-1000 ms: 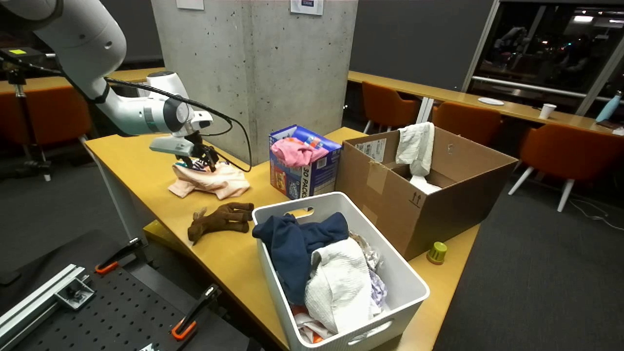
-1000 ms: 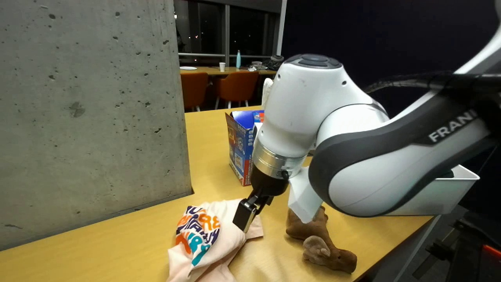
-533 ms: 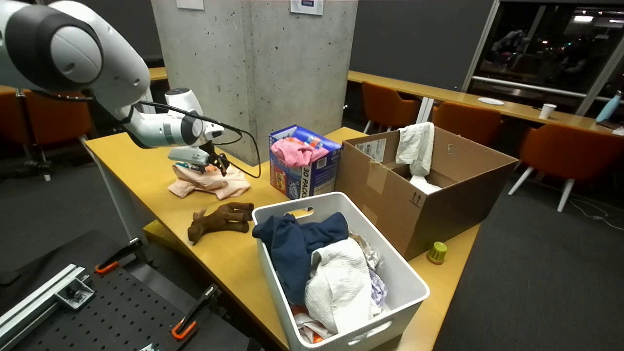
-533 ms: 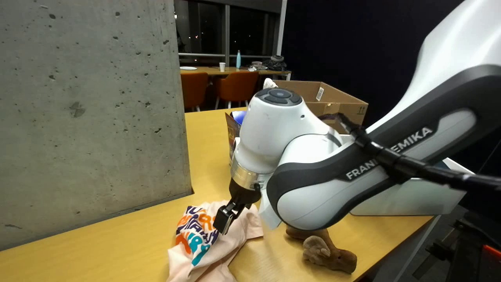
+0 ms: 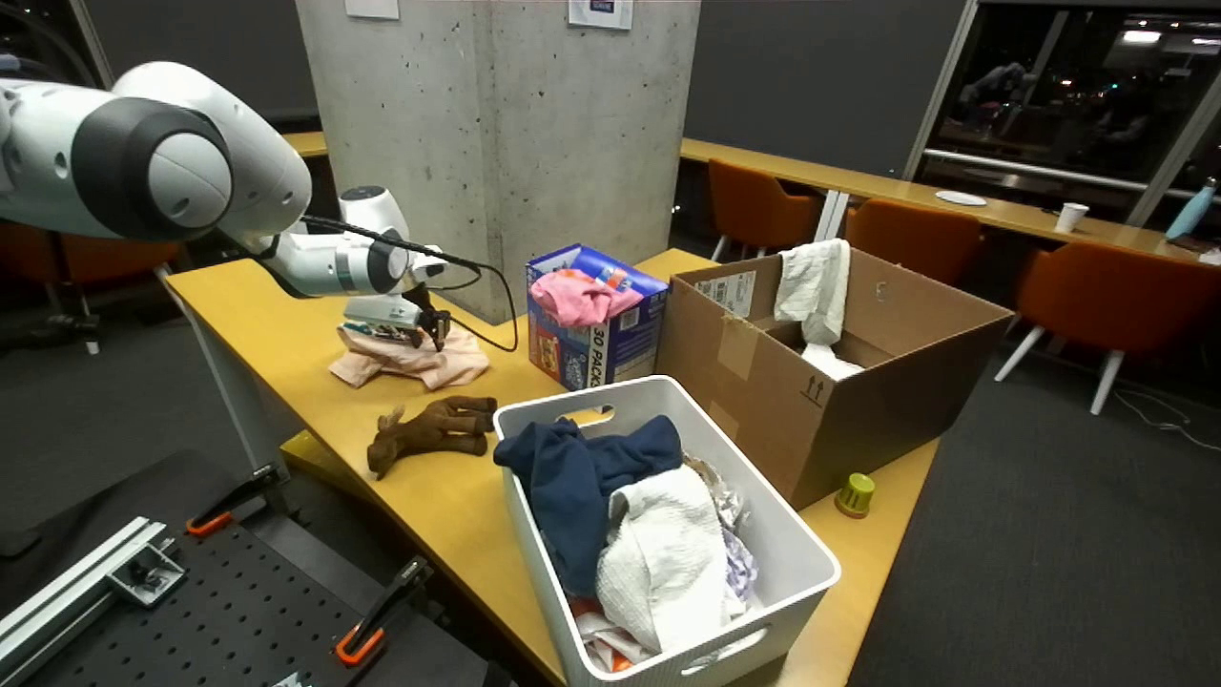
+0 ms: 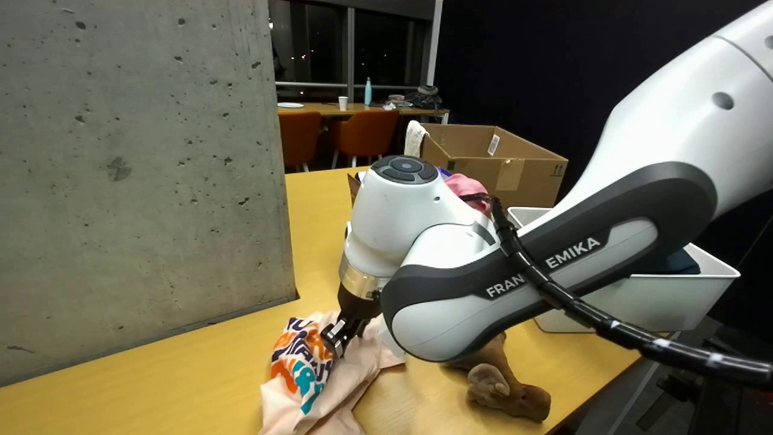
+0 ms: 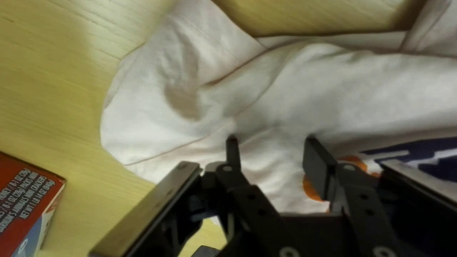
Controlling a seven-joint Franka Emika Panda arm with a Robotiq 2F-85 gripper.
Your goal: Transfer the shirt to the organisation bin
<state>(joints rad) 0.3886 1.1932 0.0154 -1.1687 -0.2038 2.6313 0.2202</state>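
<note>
Only the wrist view clearly shows the pincer [image 7: 272, 144] parted.

Arm [image 6: 574, 254]: “FRAN… EMIKA”; box [image 5: 599, 351]: “30 PACKS”

Arm [image 6: 658, 133]: one, white with dark grey bands, lettered EMIKA; extended from the upper right in an exterior view, sloping down to the wrist [image 6: 386, 235]. Wrist: white, tilted slightly from upright, dark round cap [image 6: 404, 168] uppermost, metal ring [image 6: 360, 283] beneath. Gripper [image 7: 271, 142]: black, pointed downward. Fingers [image 7: 316, 167]: two, stood parted, tips level in the wrist view, gap between.
</note>
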